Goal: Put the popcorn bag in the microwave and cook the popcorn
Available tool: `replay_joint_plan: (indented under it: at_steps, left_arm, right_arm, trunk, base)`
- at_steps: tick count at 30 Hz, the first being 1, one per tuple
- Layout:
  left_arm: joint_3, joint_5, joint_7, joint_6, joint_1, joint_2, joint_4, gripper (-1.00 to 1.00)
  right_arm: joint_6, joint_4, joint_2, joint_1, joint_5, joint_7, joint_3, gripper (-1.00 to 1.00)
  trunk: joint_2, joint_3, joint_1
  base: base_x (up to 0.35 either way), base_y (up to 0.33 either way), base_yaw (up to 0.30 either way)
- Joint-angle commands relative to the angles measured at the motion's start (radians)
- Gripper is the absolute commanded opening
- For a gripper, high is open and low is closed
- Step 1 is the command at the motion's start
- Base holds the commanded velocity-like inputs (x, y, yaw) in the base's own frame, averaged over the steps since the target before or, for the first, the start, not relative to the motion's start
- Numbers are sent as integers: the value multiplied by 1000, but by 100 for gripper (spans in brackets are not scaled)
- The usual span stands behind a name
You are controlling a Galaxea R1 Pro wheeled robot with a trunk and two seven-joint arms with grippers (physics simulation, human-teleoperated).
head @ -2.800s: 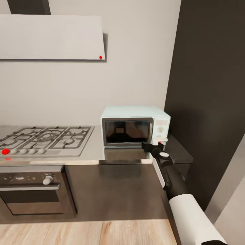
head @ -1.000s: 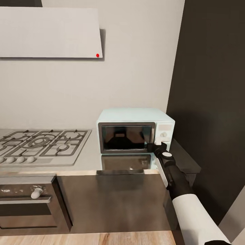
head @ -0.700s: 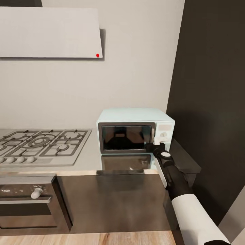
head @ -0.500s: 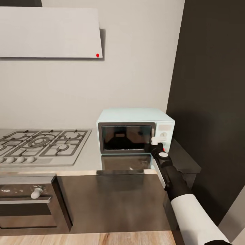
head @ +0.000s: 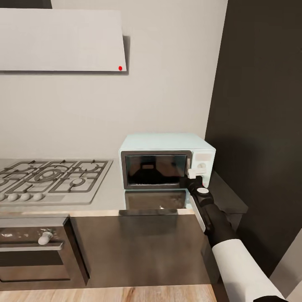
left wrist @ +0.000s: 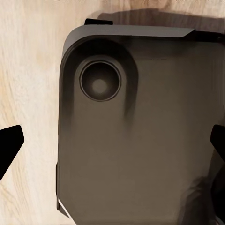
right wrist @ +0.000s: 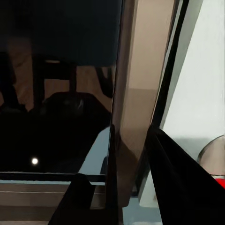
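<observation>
The microwave [head: 165, 147] is a pale blue-white box standing on the grey countertop [head: 110, 193] against the wall, its dark glass door [head: 156, 169] closed. My right gripper [head: 195, 172] is at the door's right edge, beside the knob panel [head: 201, 165]. In the right wrist view its two dark fingers [right wrist: 180, 187] stand on either side of the door's grey frame [right wrist: 131, 122], pinched on it. The popcorn bag and the popcorn are out of view. My left gripper [left wrist: 112, 140] is open and hangs over my own dark base.
A gas hob [head: 50, 178] lies in the worktop left of the microwave, with a built-in oven [head: 35, 251] beneath it and a white hood [head: 61, 40] above. A tall dark cabinet [head: 264, 126] rises right beside the microwave. Wood floor [head: 105, 293] runs along the cabinet fronts.
The head view came closer to the counter and shifted after the earliest frame. Over the last second my right gripper stayed at the microwave door's right edge. The door stays closed.
</observation>
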Motion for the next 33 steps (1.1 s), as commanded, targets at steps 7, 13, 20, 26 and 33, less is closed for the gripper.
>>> replay_joint_plan:
  at_steps: [7, 13, 20, 26, 33]
  left_arm:
    - [3, 7, 2, 0, 0, -1, 0, 100]
    - [2, 6, 2, 0, 0, -1, 0, 100]
    - [4, 7, 1, -1, 1, -1, 0, 100]
    - [5, 7, 0, -1, 1, -1, -1, 100]
    - [5, 7, 0, -1, 1, -1, -1, 100]
  right_arm:
    - [4, -1, 4, 0, -18, -18, 8, -100]
    - [2, -1, 1, 0, -18, -30, 7, -100]
    - [1, 3, 8, -1, 51, -34, -73, -100]
    - [1, 1, 7, -2, 32, -38, -84, -100]
    - [1, 1, 5, -2, 19, -37, -85, -100]
  trunk:
    - [-1, -1, 0]
    - [-1, -1, 0]
    - [0, -1, 0]
    - [0, -1, 0]
    - [0, -1, 0]
  base:
    - [-200, 111, 0]
    - [-212, 157, 0]
    - [-76, 68, 0]
    - [0, 0, 0]
    - [0, 0, 0]
